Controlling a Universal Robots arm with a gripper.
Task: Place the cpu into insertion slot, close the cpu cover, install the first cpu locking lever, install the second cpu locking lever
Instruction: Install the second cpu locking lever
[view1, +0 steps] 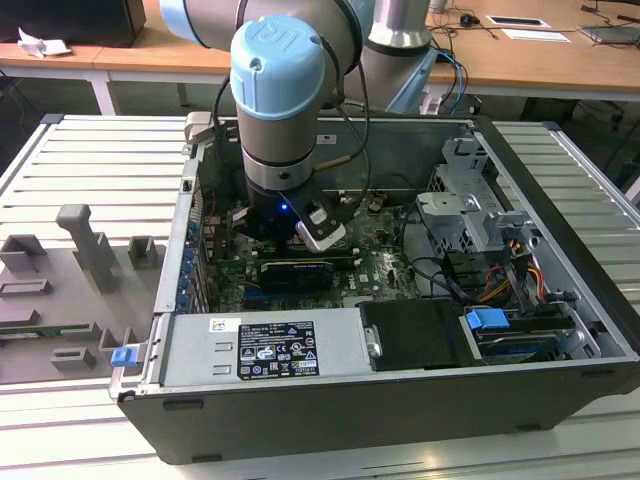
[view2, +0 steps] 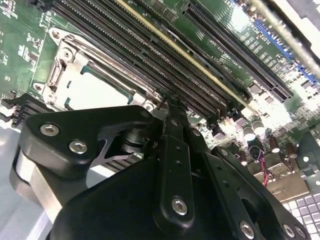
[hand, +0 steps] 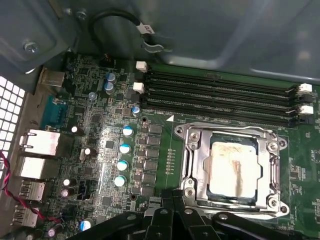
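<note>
Open PC case (view1: 560, 330) sat on slatted bench. Chip (hand: 232, 167) already seated, cover (hand: 192, 165) down over it. Claw (hand: 172, 207) hovered beside socket, fingers looked pinched together, holding nothing.

The exterior view looks down from beyond the open black computer case (view1: 560, 250); both wrist views sit close behind the black pincer (hand: 175, 200), sharing the green motherboard (view2: 210, 30) ahead of it.

Cpu (hand: 234, 167): flat square chip, pale silvery-grey top w/ brownish smears, seated flat in socket on green motherboard; seen in both wrist views (view2: 95, 92). Cpu cover (hand: 192, 165): thin silvery metal frame, closed flat over cpu, chip top showing thru square window. Socket sits just beside black RAM slots.
</note>
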